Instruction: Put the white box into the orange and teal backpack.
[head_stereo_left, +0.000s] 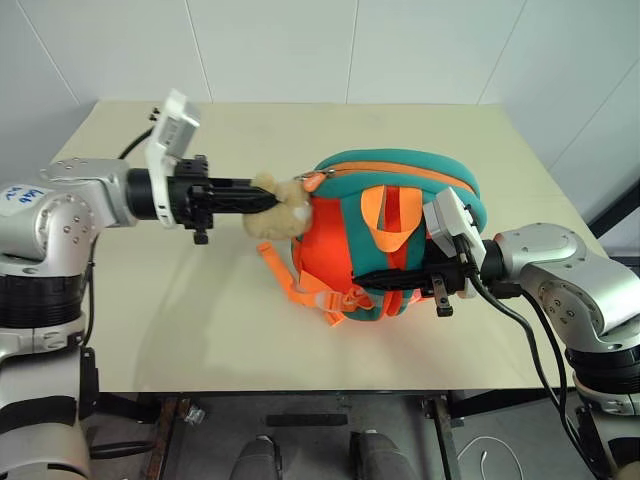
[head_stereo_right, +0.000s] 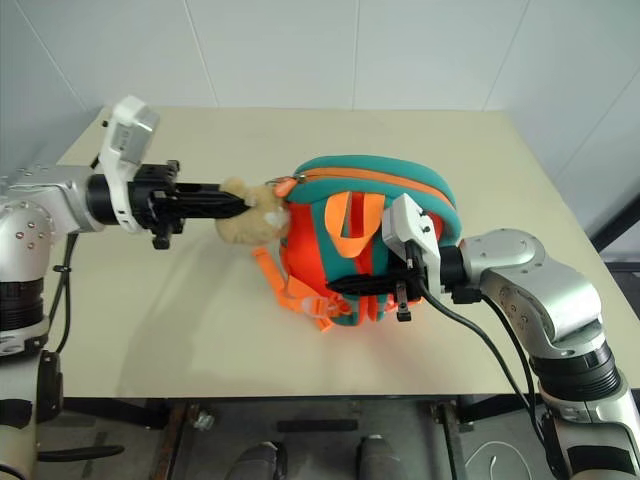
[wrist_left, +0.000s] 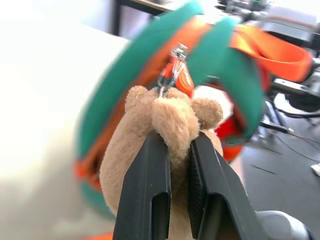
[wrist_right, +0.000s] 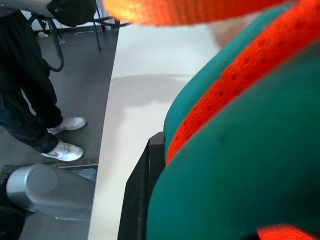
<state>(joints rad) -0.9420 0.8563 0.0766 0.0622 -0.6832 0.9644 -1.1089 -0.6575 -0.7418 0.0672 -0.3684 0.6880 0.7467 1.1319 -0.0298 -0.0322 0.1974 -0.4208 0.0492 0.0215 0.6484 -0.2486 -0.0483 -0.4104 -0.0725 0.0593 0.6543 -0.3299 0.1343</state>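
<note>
1. left eye view: orange and teal backpack standing on the cream table, between the two grippers. left gripper level, clamped on the tan plush toy hanging at the pack's near side, just under the zipper end. right gripper reaching in from the opposite side, fingertips buried in the teal straps low on the pack. zipper run along the top looks closed; inside of the pack hidden, contents impossible to tell.
2. right eye view: same layout; orange webbing loops just above the right gripper, loose orange strap trailing on the table below the left one.
3. left wrist view: black fingers pinching the plush toy's head, metal zipper pull right beyond the fingertips, teal edging blurred behind.
4. right wrist view: one black finger pressed against teal and orange fabric, other finger covered; grip closed tight on a strap. a person's legs and white shoes beside the table, cut off at the top.
</note>
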